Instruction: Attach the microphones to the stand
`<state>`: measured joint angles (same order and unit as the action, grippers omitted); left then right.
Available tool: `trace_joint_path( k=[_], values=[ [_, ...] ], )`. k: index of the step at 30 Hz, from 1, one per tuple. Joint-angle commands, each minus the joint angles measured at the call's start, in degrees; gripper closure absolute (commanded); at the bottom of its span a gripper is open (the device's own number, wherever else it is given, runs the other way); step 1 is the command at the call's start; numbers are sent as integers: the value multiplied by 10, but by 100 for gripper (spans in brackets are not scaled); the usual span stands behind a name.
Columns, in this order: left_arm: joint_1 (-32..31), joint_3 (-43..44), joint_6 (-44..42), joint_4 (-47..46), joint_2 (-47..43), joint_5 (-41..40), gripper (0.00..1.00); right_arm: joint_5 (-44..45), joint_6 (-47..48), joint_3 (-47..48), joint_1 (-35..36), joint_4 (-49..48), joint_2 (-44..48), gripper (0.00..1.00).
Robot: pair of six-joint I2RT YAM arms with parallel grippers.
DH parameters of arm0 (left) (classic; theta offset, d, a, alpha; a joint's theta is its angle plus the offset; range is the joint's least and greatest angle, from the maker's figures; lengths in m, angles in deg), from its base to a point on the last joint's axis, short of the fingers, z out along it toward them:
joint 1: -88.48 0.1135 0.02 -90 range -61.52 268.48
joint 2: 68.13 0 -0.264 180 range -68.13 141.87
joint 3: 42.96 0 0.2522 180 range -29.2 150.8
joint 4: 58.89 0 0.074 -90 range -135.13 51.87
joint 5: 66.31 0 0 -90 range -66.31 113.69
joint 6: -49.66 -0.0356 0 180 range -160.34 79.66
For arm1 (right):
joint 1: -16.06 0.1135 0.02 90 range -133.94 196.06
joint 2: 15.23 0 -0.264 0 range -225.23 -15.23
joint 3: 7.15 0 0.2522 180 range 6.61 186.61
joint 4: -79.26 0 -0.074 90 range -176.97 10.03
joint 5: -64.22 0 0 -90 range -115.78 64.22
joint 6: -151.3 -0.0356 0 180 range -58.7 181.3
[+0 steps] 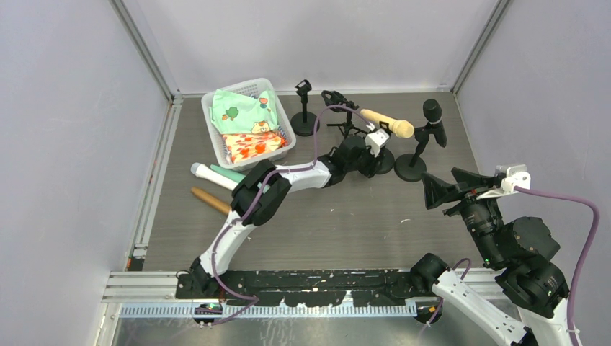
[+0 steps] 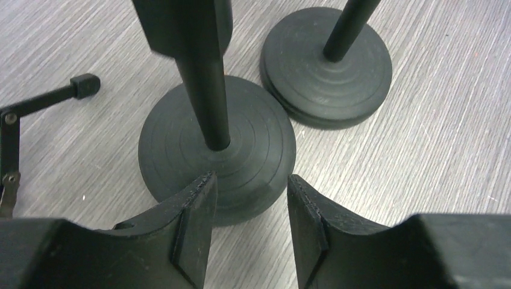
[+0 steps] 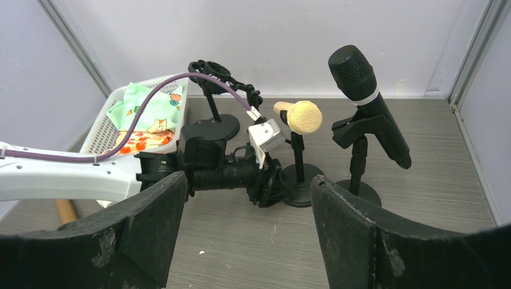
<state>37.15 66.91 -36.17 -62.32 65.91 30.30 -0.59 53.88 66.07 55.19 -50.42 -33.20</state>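
While the left gripper (image 2: 250,180) stands partly open and empty, the round base (image 2: 175,150) of a stand sits just ahead of its fingertips. Whether they touch it cannot be told. That stand's clip, above the jaws, carries the cream microphone (image 1: 387,122).

Right gripper (image 3: 248,180): jaws wide apart, nothing held. Ahead of them and slightly right, the black microphone (image 3: 367,102) is clipped at a tilt in its stand (image 3: 358,159). Well ahead and left of them is a white basket (image 3: 96,135) containing a green printed cloth (image 3: 150,108) and an orange-patterned cloth (image 3: 135,141).

A white microphone (image 1: 209,172) and a brown microphone (image 1: 210,200) lie on the table (image 1: 346,223) behind the left jaws, outside the basket.
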Motion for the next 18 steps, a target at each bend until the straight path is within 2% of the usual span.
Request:
trace_joint_path(
  k=[1,5,11,18],
  values=[
    [4,61,-2,68,26,44,53,-4,11,1,0,-15,-7,20],
    [4,61,1,72,25,46,53,-1,12,1,-1,-14,-8,20],
    [4,-33,1,31,-29,7,49,-3,12,-1,-1,-15,-10,20],
    [5,-37,-28,97,-43,-9,48,-13,13,-1,-1,-19,-19,20]
  ],
)
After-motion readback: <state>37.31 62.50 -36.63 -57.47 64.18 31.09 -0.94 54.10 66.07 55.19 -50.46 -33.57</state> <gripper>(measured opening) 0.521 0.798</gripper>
